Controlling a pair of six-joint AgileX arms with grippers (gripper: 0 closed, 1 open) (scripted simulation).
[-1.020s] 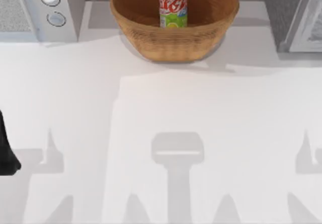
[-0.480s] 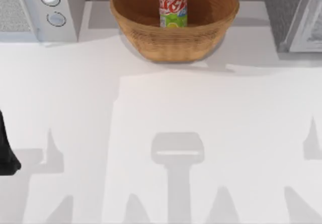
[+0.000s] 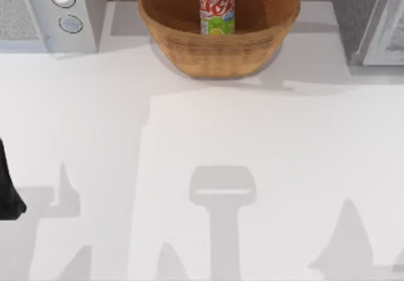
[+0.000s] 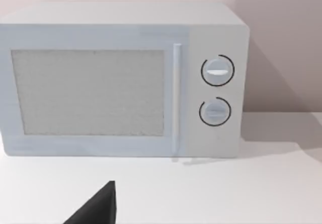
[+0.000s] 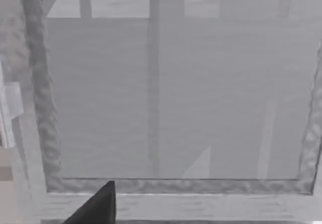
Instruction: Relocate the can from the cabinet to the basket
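The red can point(image 3: 217, 6) with its green lower band stands upright inside the woven basket point(image 3: 218, 50) at the back middle of the table. Neither gripper is near it. The dark grey cabinet point(image 3: 353, 9) sits at the back right, with its pale framed door point(image 3: 386, 31) beside it. In the right wrist view that door's panel point(image 5: 176, 98) is close in front, with a dark tip of my right gripper point(image 5: 98, 206) at the lower edge. My left arm point(image 3: 7, 189) is parked at the table's left edge, and a dark tip of its gripper point(image 4: 98, 209) faces the white appliance.
A white appliance point(image 3: 57, 12) with two round knobs point(image 4: 217, 71) stands at the back left. The white table point(image 3: 202, 136) stretches bare between the basket and the front edge, crossed by grey shadows of the arms.
The shadow at the table's right edge has slid down and leftward toward the front. The can, the basket and the left arm have stayed put.
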